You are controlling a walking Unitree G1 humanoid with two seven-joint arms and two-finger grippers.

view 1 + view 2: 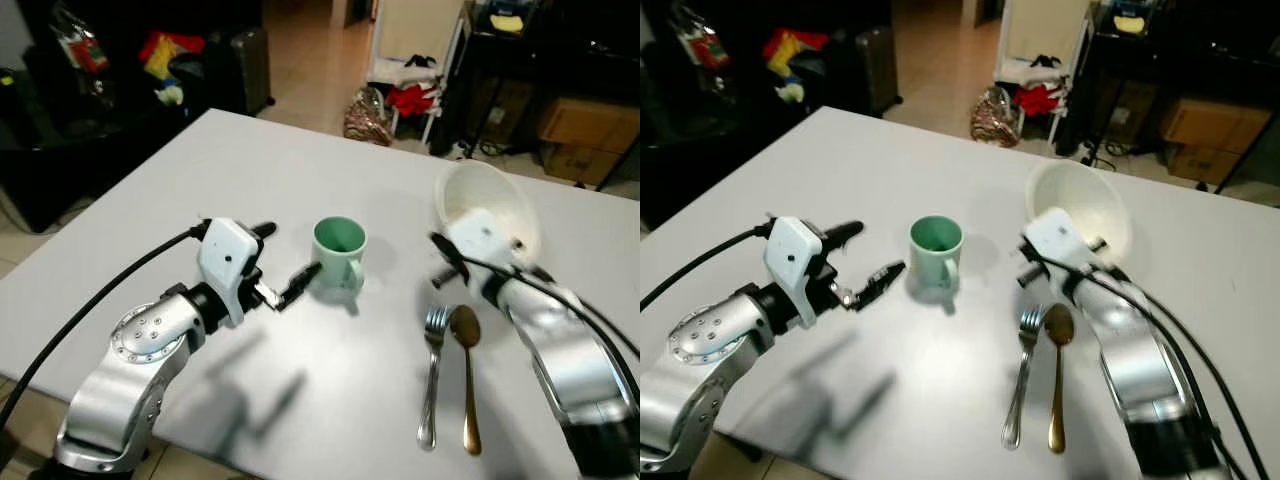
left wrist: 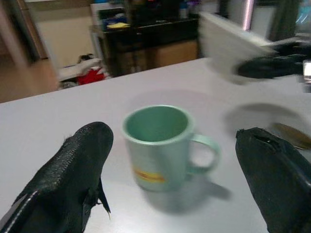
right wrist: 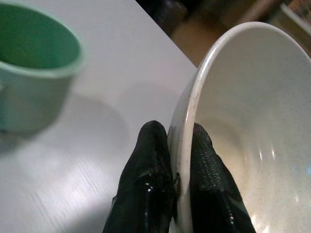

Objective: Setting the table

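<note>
A pale grey rectangular table (image 1: 250, 170) is seen from above, with four items on or over it. A mint-green ceramic mug (image 1: 339, 252) stands upright near the table centre, mouth up, its handle pointing toward 5 o'clock in the head views. The left gripper (image 1: 280, 263) is held just at the mug's 9 o'clock, with its two black fingers (image 2: 73, 174) spread wide apart and nothing between them; in the left wrist view the mug sits in the gap ahead of the fingers, untouched. A white speckled round bowl (image 1: 487, 205) is located at the mug's 3 o'clock, tilted steeply so that its opening faces toward 4 o'clock, and whether any part of it rests on the table cannot be told. The right gripper (image 3: 180, 160) is clamped on the bowl's near rim, one finger pressed to the outer wall and one to the inner. A silver metal fork (image 1: 432, 375) and a gold-coloured metal spoon (image 1: 467, 375) lie side by side at the mug's 5 o'clock, nearly touching, long axes running 12 to 6 o'clock, tines and spoon head at the 12 o'clock end. Dark furniture and cardboard boxes (image 1: 585, 135) are noted beyond the far table edge.
</note>
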